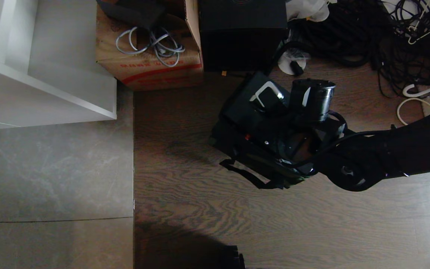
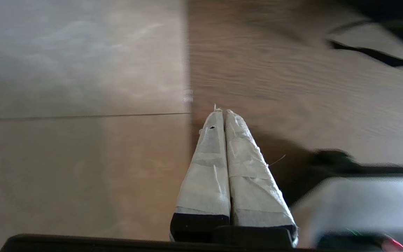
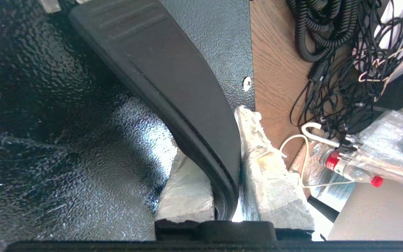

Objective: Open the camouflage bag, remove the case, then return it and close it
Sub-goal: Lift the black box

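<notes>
Standing on the wooden floor (image 1: 185,186) in front of the cardboard box (image 1: 147,71), the camouflage bag (image 1: 259,168) contains the case (image 3: 65,140). I judge lifting is in hand: my right gripper (image 3: 227,175) fingers clamp its handle (image 3: 173,98). Left gripper (image 2: 224,115), fingers together, moves beside the bag.

- We take this for a storeroom or lab corner, with grey floor tiles (image 1: 50,175) meeting brown wood-grain flooring (image 1: 185,194).
- We see a white shelf unit (image 1: 43,93), a brown cardboard box (image 1: 147,63) and tangled black cables (image 1: 368,33).
</notes>
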Controlling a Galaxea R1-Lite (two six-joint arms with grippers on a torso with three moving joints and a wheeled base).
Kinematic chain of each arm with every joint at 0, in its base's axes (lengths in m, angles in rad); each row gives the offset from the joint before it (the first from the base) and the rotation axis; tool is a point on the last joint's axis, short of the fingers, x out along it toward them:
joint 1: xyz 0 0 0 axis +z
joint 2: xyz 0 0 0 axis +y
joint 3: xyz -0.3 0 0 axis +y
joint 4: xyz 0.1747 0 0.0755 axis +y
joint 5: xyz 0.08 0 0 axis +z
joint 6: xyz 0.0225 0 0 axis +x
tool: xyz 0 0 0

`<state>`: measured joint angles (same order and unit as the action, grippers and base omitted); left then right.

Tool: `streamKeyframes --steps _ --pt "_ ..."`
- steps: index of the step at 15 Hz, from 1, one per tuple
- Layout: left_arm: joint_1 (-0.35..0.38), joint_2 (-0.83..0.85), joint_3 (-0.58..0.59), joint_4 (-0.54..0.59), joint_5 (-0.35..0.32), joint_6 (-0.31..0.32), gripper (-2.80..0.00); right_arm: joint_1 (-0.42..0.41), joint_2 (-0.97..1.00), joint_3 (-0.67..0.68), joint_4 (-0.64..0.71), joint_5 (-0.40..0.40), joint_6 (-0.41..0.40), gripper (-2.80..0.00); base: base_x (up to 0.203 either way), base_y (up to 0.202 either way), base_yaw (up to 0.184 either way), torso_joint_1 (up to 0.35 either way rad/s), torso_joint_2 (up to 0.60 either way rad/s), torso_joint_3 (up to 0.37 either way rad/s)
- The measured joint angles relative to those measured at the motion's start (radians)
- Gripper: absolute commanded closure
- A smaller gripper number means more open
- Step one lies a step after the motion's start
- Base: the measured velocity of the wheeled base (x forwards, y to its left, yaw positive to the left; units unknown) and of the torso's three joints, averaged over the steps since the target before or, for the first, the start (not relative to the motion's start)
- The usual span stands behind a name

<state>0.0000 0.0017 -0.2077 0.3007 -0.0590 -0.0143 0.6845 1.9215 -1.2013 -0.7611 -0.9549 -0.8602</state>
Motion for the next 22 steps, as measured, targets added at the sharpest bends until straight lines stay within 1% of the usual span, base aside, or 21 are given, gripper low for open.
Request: streamKeyframes --steps 2,3,5,6,10,12,13,15,16,19,22 --pt "0.000 0.000 0.050 -0.071 0.072 0.002 0.00 0.000 0.001 0.001 0.000 0.000 0.000 0.00 0.000 0.000 0.000 0.000 0.00 0.000" --pt "0.000 0.000 0.086 -0.119 0.084 0.002 0.00 0.000 0.003 0.001 0.000 0.000 0.000 0.00 0.000 0.000 0.000 0.000 0.00 0.000" --pt "0.000 0.000 0.158 -0.229 0.080 0.001 0.00 0.000 0.009 0.003 -0.002 -0.001 0.001 0.00 0.000 0.000 0.000 0.000 0.00 0.000" --pt "0.000 0.000 0.172 -0.258 0.079 0.007 0.00 0.000 0.015 0.004 -0.005 -0.003 0.003 0.00 0.000 0.000 0.000 0.000 0.00 0.000" --pt "0.000 -0.001 0.189 -0.259 0.077 0.015 0.00 0.000 0.042 0.016 -0.037 -0.002 0.004 0.00 0.000 0.000 0.000 0.000 0.00 0.000" --pt "0.000 -0.001 0.192 -0.268 0.076 0.015 0.00 0.000 0.050 0.026 -0.061 -0.002 -0.012 0.00 0.000 0.000 0.000 0.000 0.00 0.000" --pt "0.000 -0.001 0.192 -0.269 0.075 0.015 0.00 0.000 0.046 0.022 -0.061 -0.002 -0.035 0.00 0.000 0.000 0.000 0.000 0.00 0.000" --pt "0.000 -0.001 0.192 -0.270 0.074 0.012 0.00 0.000 0.024 -0.001 -0.063 -0.001 -0.111 0.00 0.000 0.000 0.000 0.000 0.00 0.000" --pt "0.000 -0.001 0.192 -0.270 0.074 0.013 0.00 0.000 0.020 -0.001 -0.075 -0.003 -0.121 0.00 0.000 0.000 0.000 0.000 0.00 0.000" --pt "0.000 -0.001 0.193 -0.270 0.075 0.014 0.00 -0.001 0.046 0.050 -0.153 -0.005 -0.110 0.00 0.000 0.000 0.000 0.000 0.00 0.000" --pt "0.000 -0.001 0.194 -0.271 0.074 0.004 0.00 0.000 0.066 0.075 -0.177 -0.005 -0.114 0.00 0.000 0.000 0.000 0.000 0.00 0.000"
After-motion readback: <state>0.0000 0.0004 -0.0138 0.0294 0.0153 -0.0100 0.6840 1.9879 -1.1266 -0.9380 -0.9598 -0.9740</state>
